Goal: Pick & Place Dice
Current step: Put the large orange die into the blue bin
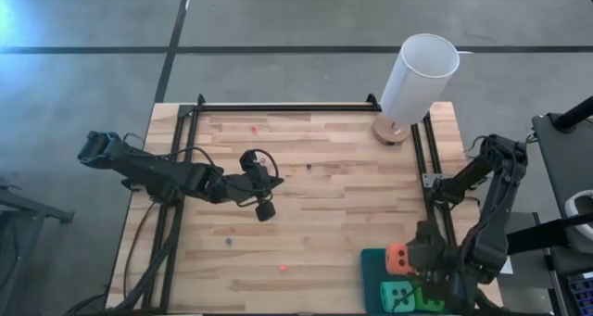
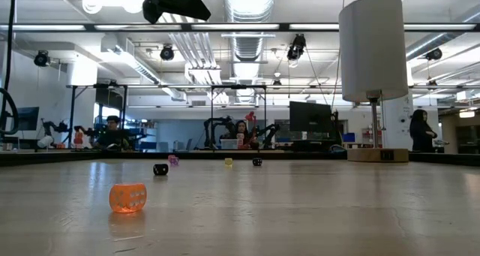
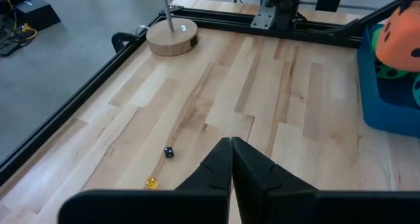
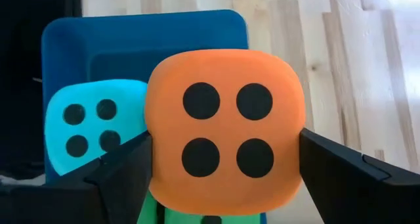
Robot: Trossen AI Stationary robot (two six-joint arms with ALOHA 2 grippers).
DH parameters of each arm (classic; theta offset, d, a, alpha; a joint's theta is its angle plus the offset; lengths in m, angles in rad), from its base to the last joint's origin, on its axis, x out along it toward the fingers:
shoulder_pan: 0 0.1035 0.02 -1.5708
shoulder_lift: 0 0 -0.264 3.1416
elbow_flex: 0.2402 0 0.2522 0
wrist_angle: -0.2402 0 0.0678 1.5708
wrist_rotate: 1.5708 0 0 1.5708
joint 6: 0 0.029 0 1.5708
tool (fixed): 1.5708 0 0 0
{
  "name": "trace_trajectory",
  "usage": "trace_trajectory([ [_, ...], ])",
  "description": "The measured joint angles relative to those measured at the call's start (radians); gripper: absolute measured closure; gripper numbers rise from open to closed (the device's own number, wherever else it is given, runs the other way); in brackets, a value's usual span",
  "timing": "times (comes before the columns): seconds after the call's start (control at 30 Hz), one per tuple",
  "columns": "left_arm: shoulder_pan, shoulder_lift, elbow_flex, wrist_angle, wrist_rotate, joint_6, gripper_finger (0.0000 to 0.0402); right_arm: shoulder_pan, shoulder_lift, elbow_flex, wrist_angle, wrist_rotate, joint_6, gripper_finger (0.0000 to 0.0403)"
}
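My right gripper [image 1: 413,259] is shut on the orange-red die [image 4: 226,129], above the blue tray [image 4: 144,40] at the table's near right corner. The die's four-pip face points up at the wrist camera. The turquoise die [image 4: 98,125] lies in the tray beside it. A green die [image 1: 398,296] lies in the tray too, and one green edge [image 4: 152,214] shows under the orange-red die. My left gripper [image 1: 264,209] is shut with nothing in it, above the middle of the table's left half. My right gripper pinches the orange-red die between its two fingers [image 4: 118,178], by two opposite sides [image 4: 156,175]. The fingers come steeply from above. The die is tilted over the tray. I cannot tell whether its underside touches the green die below it.
A tall white cylinder [image 1: 419,78] on a round wooden base [image 1: 391,129] stands at the far right corner. Several tiny dice lie scattered on the wood, among them an orange one [image 2: 127,197] and a black one [image 3: 168,152]. Black rails [image 1: 287,106] frame the table.
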Motion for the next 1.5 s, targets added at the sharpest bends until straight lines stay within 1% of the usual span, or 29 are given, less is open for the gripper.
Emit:
trace_trajectory([
  [0.1,0.000,0.000,0.000,0.000,0.000,0.000,0.0387,0.000,0.022,0.008,0.019,0.000,-0.031,0.0067],
  [0.33,0.000,0.000,0.000,0.000,0.000,0.000,0.0387,0.000,0.018,-0.004,0.037,0.037,-0.035,0.0066],
  [0.5,0.000,0.000,0.000,0.000,0.000,0.000,0.0387,0.000,0.018,-0.011,0.061,0.039,-0.026,0.0065],
  [0.83,0.000,0.000,0.000,0.000,0.000,0.000,0.0387,0.000,0.016,-0.074,0.127,0.027,-0.012,0.0062],
  [1.1,0.000,0.000,0.000,0.000,0.000,0.000,0.0387,0.000,0.015,-0.077,0.138,-0.002,0.006,0.0061],
  [1.23,0.000,0.000,0.000,0.001,0.000,0.000,0.0387,0.000,0.015,-0.077,0.137,-0.002,-0.008,0.0052],
  [1.5,0.000,0.000,0.000,0.000,0.000,0.000,0.0387,0.000,0.014,-0.078,0.132,-0.001,-0.005,0.0022],
])
